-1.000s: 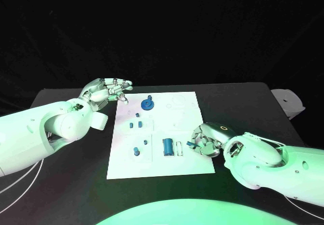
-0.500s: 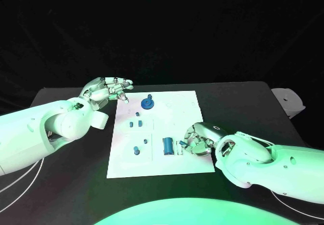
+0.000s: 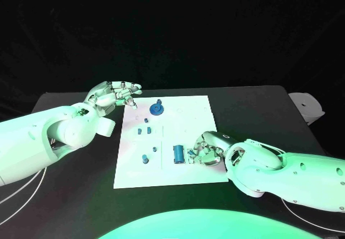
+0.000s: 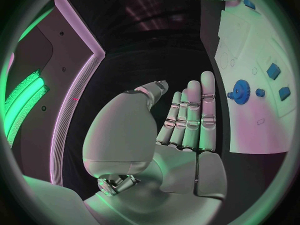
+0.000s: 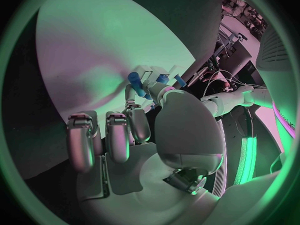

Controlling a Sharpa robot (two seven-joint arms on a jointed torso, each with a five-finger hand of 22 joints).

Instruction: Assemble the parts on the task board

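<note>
Several blue parts [image 3: 178, 154] lay on the task board [image 3: 201, 177] at mid-table. You had the right hand [image 3: 205, 152] down on the board's right side, fingers curled onto a small blue piece [image 5: 162, 78]. Your left hand [image 3: 111, 94] hovered beside the board's far-left corner, fingers together, holding nothing.

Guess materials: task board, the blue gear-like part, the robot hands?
Task board: looks like matte white plastic or coated sheet, flat, no glare. Blue gear-like part: probably moulded or printed plastic, uniform matte blue. Left robot hand and right robot hand: silver, metallic-looking segments with bright highlights; metal or metallised plastic, can't tell.
</note>
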